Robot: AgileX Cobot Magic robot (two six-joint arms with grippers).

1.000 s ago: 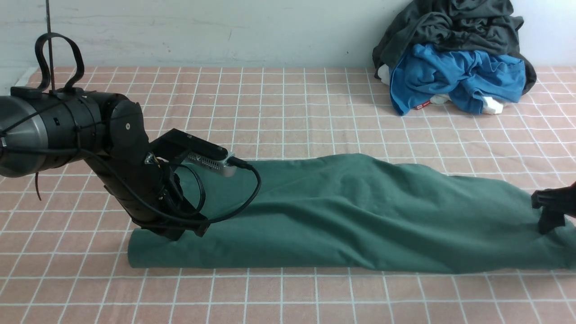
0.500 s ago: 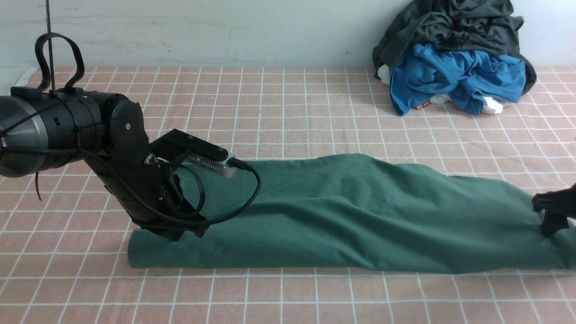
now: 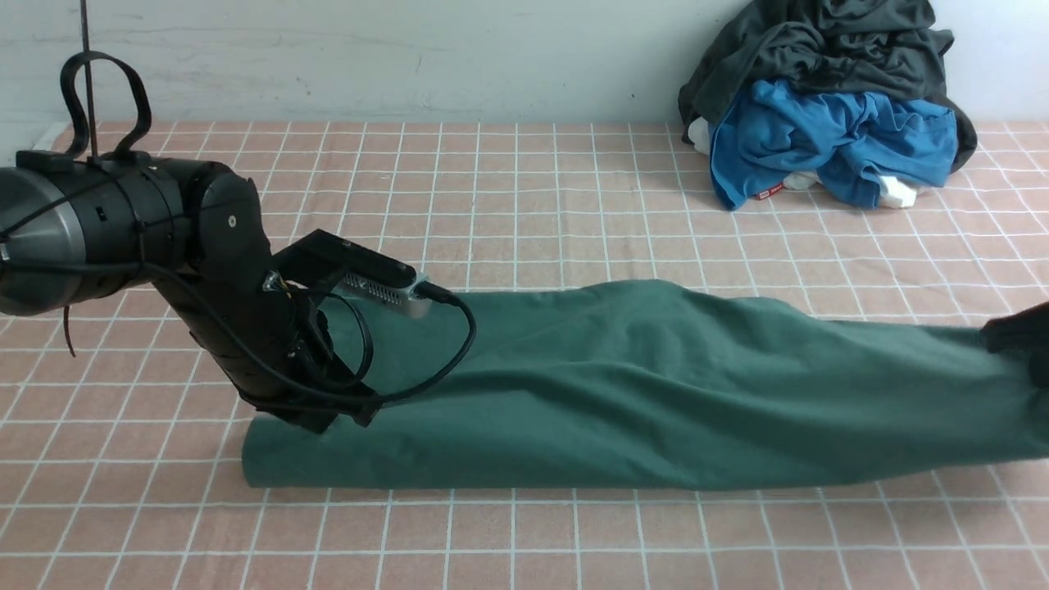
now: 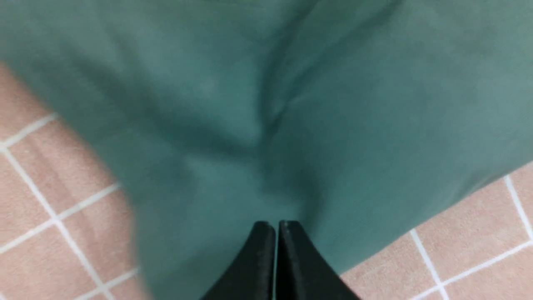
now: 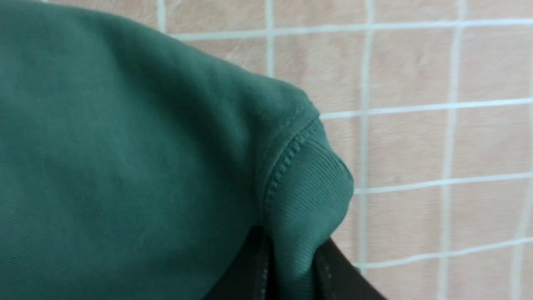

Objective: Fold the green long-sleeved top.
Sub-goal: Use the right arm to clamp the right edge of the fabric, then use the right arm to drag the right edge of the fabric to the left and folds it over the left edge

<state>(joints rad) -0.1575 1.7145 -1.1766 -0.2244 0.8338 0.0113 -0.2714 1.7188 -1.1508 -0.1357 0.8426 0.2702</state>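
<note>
Right fingers [image 5: 333,273] clamp ribbed edge of dark green knit top [image 3: 656,393], 3 o'clock; left fingers [image 4: 261,254] together, 9 o'clock. Best lift both ends level, taut.

Right end of green top [image 3: 656,393] cropped

Green long-sleeved top [image 3: 656,393]: dark forest green, plain matte knit. Folded lengthwise into one long band, lying across the tabletop [image 3: 524,205] approx. parallel to its near edge. Soft wrinkles run along it, w/ a low hump near the middle. L end lies flat on the tabletop, its corner fairly square. R end is lifted a little, fabric drawn taut there. At that end a ribbed band [image 5: 308,183] w/ stitched seam sits pinched in the right tool [image 5: 291,271].
</note>
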